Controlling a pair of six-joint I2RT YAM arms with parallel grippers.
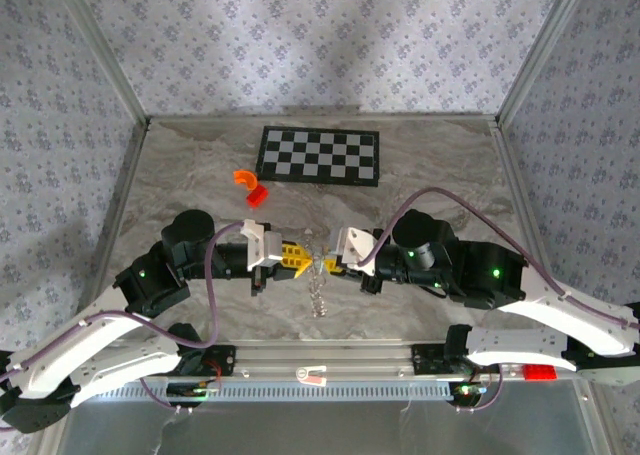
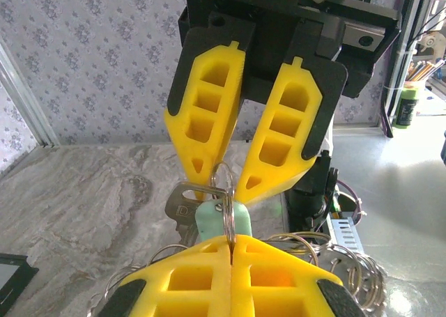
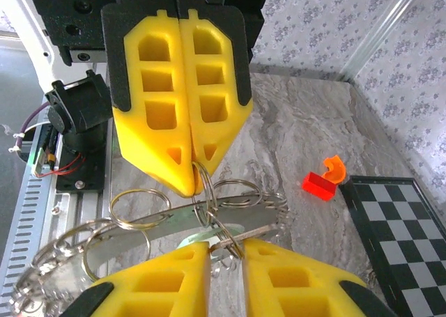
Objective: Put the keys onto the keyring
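At mid-table my two grippers meet tip to tip. My left gripper [image 1: 305, 260] [image 2: 231, 242] is shut on the keyring [image 2: 228, 212], a silvery ring that stands edge-on between its yellow fingers. A chain of further rings [image 1: 320, 297] hangs below it in the air. The pale teal key [image 2: 209, 223] [image 3: 196, 237] hangs on that ring, beside a grey metal key [image 2: 182, 205]. Opposite it, my right gripper [image 1: 330, 265] [image 3: 226, 247] holds its jaws a narrow gap apart. A ring [image 3: 209, 184] and the grey key's blade cross that gap.
An orange curved piece [image 1: 245, 178] and a red piece [image 1: 258, 195] lie left of centre toward the back. Behind them lies the black-and-white checkerboard [image 1: 320, 155]. Patterned walls close in the table on three sides. A metal rail runs along the near edge.
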